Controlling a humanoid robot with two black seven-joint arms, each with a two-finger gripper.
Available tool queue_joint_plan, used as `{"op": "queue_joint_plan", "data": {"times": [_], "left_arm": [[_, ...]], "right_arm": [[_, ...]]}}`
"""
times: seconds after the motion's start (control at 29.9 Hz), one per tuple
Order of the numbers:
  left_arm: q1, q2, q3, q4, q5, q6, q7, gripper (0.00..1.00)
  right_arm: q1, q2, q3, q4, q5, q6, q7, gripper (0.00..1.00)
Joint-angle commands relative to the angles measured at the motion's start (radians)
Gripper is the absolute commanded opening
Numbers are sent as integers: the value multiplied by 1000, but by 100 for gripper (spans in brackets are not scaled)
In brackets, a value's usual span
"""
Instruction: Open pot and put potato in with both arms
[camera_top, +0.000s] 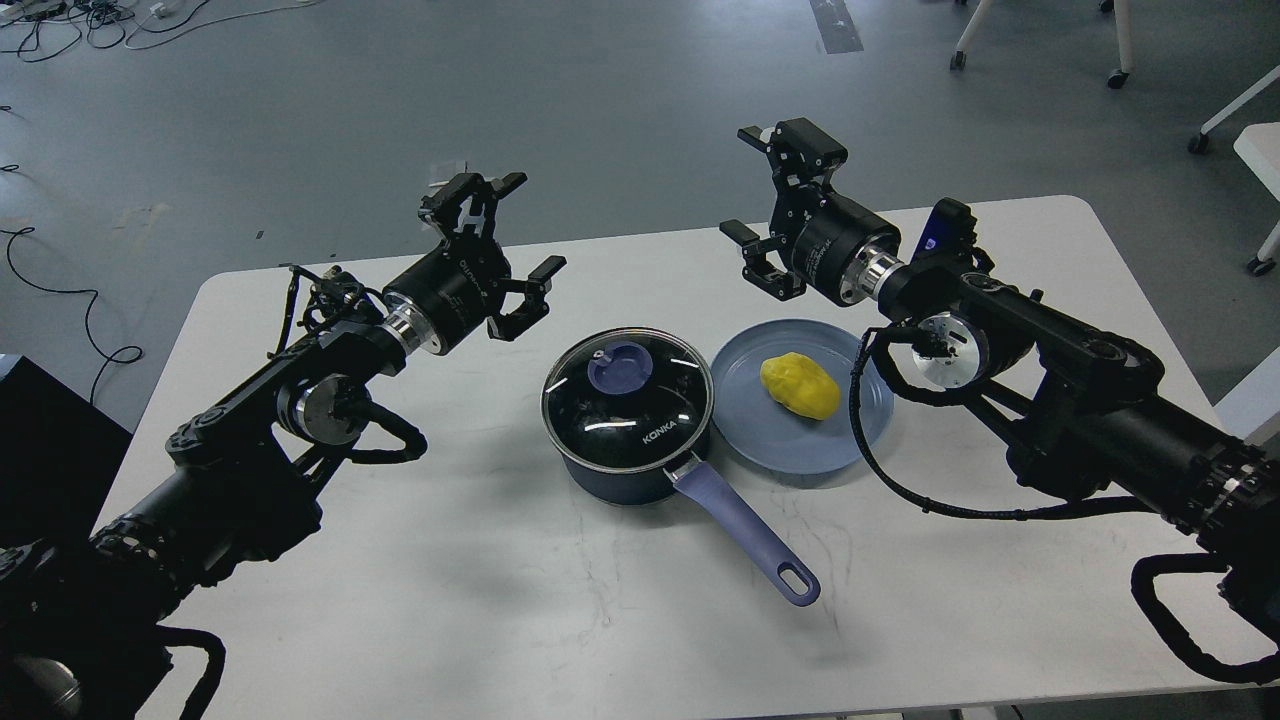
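The dark navy pot (622, 470) stands mid-table with its glass lid (628, 400) on, blue knob (620, 368) up, and its lavender handle (745, 535) pointing to the front right. The yellow potato (799, 386) lies on a light-blue plate (760, 440) just right of the pot. My left gripper (500, 235) is open and empty, raised above the table up and left of the lid. My right gripper (765, 190) is open and empty, raised behind the plate.
The white table (560, 620) carries only the pot and plate. Black cables loop off both forearms. Beyond the far edge is grey floor with cables at the top left and chair legs (1120, 50) at the top right.
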Motion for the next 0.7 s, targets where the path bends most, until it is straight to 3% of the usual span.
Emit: {"op": "queue_joint_plan", "data": {"times": [0.0, 0.67], "left_arm": [[-6, 0, 0, 0, -22, 0, 0, 98], [-4, 57, -23, 0, -105, -1, 0, 98]], "right_arm": [[2, -2, 3, 2, 0, 0, 0, 100], [2, -8, 101, 3, 23, 21, -2, 100]]}}
